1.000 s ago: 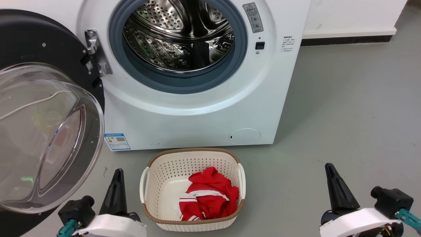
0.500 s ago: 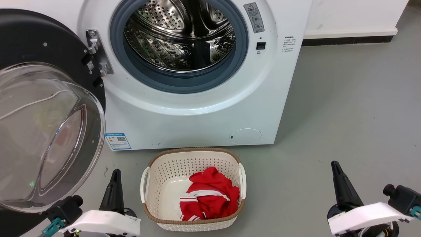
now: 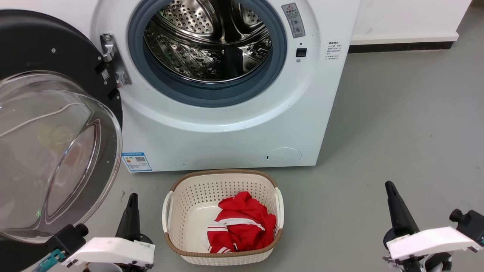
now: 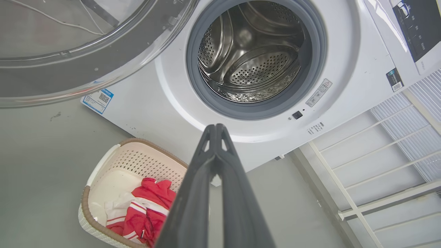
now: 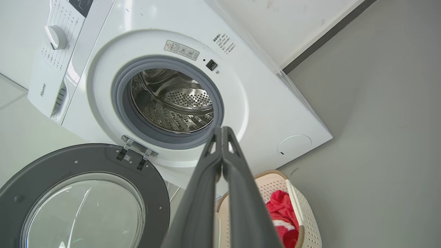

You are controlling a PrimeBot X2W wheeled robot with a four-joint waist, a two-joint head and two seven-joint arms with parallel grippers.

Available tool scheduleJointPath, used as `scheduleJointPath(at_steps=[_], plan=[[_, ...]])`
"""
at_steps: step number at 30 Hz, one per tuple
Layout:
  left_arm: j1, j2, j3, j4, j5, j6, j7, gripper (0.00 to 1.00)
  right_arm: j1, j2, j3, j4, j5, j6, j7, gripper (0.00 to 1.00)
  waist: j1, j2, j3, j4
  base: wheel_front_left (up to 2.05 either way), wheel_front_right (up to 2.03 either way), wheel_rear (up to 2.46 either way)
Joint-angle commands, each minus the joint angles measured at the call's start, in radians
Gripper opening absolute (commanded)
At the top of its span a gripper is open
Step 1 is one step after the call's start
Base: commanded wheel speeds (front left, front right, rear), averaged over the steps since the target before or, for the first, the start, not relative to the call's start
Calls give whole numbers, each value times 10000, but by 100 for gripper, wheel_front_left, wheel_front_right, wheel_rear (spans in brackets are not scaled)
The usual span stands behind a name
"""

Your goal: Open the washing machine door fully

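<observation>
The white washing machine [image 3: 227, 124] stands against the wall with its mouth uncovered, steel drum [image 3: 208, 41] shining inside the blue-grey gasket [image 3: 280, 56]. The washing machine door [image 3: 45, 49] hangs swung out on its hinge [image 3: 113, 60] at the robot's left, black ring facing the room and clear glass bowl [image 3: 49, 151] bulging forward and down. On the grey floor [image 3: 397, 124] in front of the machine sits a cream perforated basket [image 3: 223, 173] with a red and white garment [image 3: 242, 223] crumpled inside.

The left gripper [image 3: 132, 198] hovers low between door and basket, its two dark fingers pressed together on nothing. Its tip lies just beside the door's lower rim, a strip of floor showing between them. The right gripper [image 3: 390, 186] is likewise pinched closed and empty. It hangs on the far side of the basket, well apart from the door.
</observation>
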Motion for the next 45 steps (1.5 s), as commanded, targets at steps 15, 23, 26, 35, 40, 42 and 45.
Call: scheduleJointPath(at_steps=[15, 23, 26, 35, 40, 42, 45], plan=[[-494, 16, 204, 158, -2087, -206, 518, 0, -450, -94, -232, 133, 2063, 1, 397, 0, 0, 0, -1, 38, 0, 0, 0], [-578, 17, 283, 274, -2991, -266, 743, 0, -540, -97, -339, 240, 2945, 1, 586, 0, 0, 0, -2, 58, 0, 0, 0], [-614, 17, 313, 313, -3325, -288, 821, 0, -574, -96, -378, 279, 3260, 1, 645, 0, 0, 0, -2, 65, 0, 0, 0], [-720, 17, 388, 428, -4236, -357, 1042, 0, -672, -88, -491, 396, 4140, 1, 836, 0, 0, 0, -3, 87, 0, 0, 0], [-757, 17, 428, 493, -4722, -389, 1164, 0, -703, -81, -558, 457, 4599, 1, 948, 0, 0, 0, -4, 100, 0, 0, 0], [-779, 18, 442, 513, -4910, -408, 1216, 0, -731, -77, -584, 477, 4782, 1, 988, 0, 0, 0, -4, 104, 0, 0, 0], [-803, 18, 462, 549, -5195, -431, 1284, 0, -763, -72, -622, 511, 5052, 1, 1054, 0, 0, 0, -4, 112, 0, 0, 0]])
